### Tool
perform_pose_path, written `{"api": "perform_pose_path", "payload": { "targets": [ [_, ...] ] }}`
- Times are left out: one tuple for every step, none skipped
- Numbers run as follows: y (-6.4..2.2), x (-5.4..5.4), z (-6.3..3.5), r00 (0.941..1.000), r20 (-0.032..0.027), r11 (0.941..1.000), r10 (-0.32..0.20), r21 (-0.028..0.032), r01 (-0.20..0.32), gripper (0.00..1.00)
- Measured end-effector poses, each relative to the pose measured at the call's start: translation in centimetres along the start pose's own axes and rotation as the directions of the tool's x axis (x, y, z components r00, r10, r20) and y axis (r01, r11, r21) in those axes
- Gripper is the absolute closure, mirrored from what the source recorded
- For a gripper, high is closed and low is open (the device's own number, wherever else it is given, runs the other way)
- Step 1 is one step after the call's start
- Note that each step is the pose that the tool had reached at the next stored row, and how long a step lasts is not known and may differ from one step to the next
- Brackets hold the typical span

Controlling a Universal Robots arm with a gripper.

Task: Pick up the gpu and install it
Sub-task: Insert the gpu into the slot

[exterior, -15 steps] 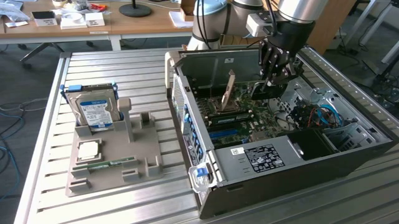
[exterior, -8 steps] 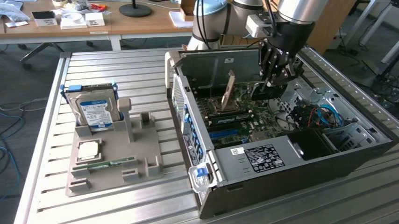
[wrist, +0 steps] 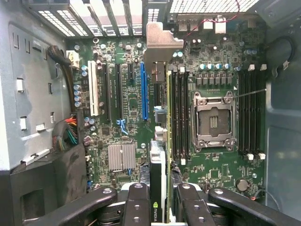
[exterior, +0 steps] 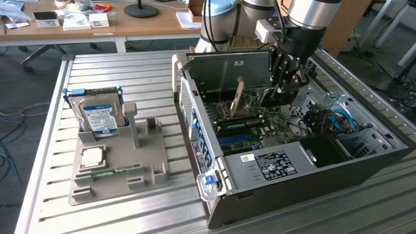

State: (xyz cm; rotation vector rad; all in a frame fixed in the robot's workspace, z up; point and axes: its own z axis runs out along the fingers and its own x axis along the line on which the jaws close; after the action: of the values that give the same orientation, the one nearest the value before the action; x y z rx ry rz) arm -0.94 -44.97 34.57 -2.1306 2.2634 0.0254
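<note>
Green card: my gripper (wrist: 158, 197) pinches the gpu (wrist: 158, 155) on edge.
Approach: I'd square it over the blue slot (wrist: 144, 92).

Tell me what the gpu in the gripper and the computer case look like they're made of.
The gpu: green circuit board, likely fibreglass laminate, with a dull silver metal end bracket and a matte black, probably plastic, cooler. The gripper is shut on it, fingers black and matte.
The computer case: dark outer panels and bare grey sheet metal inside, punched with holes.

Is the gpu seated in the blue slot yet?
No. The gpu is held on edge in the gripper above the board; the blue slot is empty.
</note>
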Motion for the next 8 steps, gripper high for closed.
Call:
{"api": "perform_pose_path", "payload": {
  "targets": [
    [0.0,0.0,0.0,1.0,0.0,1.0,0.0,0.0,0.0,0.73],
    [0.0,0.0,0.01,1.0,0.0003,1.0,0.0,0.0001,0.0,0.73],
    [0.0,0.0,0.02,1.0,0.0003,1.0,0.0,0.0001,0.0,0.73],
    [0.0,0.0,0.01,1.0,0.0002,1.0,0.0,0.0,0.0,0.73],
    [0.0,0.0,0.02,1.0,0.0002,1.0,0.0,0.0001,0.0,0.73],
    [0.0,0.0,0.04,1.0,0.0004,1.0,0.0,0.0001,0.0,0.73],
    [0.0,0.0,0.11,1.0,0.0007,1.0,0.0,0.0002,0.0,0.73],
    [0.0,0.01,0.17,1.0,0.0005,1.0,0.0,0.0001,0.0,0.73]
  ]
}}
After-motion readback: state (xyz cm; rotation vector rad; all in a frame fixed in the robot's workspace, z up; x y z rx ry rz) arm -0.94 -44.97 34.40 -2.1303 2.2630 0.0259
